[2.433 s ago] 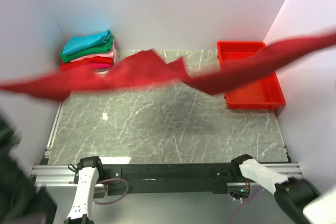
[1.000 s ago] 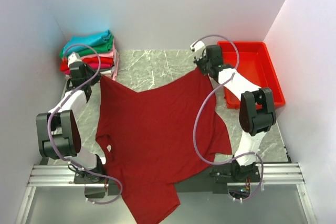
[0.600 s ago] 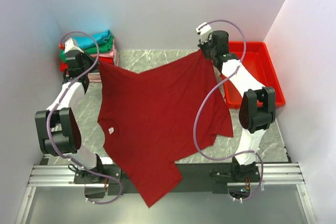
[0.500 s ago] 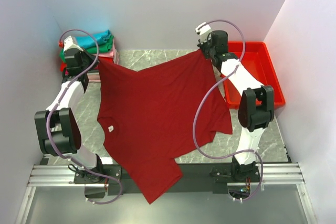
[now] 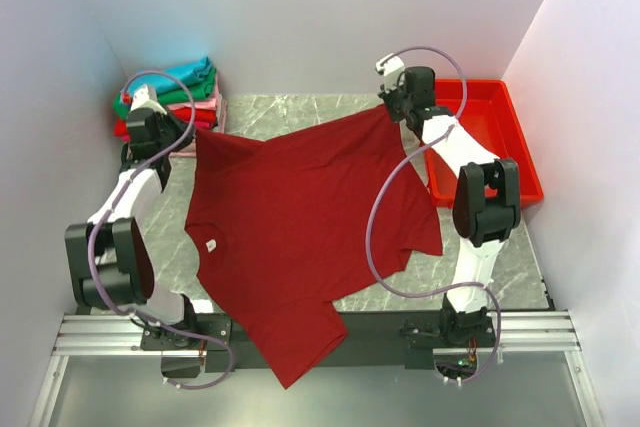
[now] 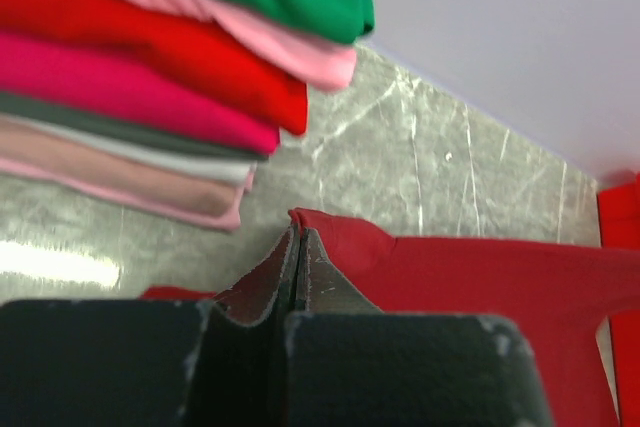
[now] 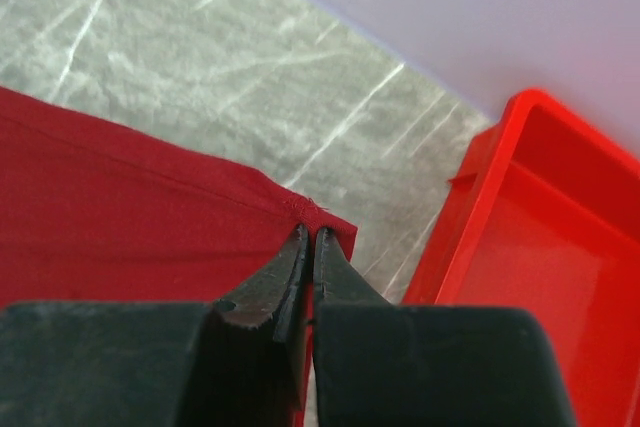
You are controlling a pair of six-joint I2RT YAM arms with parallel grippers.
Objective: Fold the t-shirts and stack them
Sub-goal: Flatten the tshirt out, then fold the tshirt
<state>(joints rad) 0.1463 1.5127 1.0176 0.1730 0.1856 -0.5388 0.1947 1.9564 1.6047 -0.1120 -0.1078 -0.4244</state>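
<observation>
shirt, dark red, stretched wide; left gripper, right gripper clamped on corners.

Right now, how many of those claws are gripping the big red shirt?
2. The left gripper pinches the dark red t-shirt's corner beside the stack of folded t-shirts; the right gripper pinches the corner beside the red plastic tray. Neither is hidden.

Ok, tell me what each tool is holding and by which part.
Both hold the dark red t-shirt: the left tool pinches its far-left corner, by the folded stack; the right tool pinches its far-right corner, by the red tray.
</observation>
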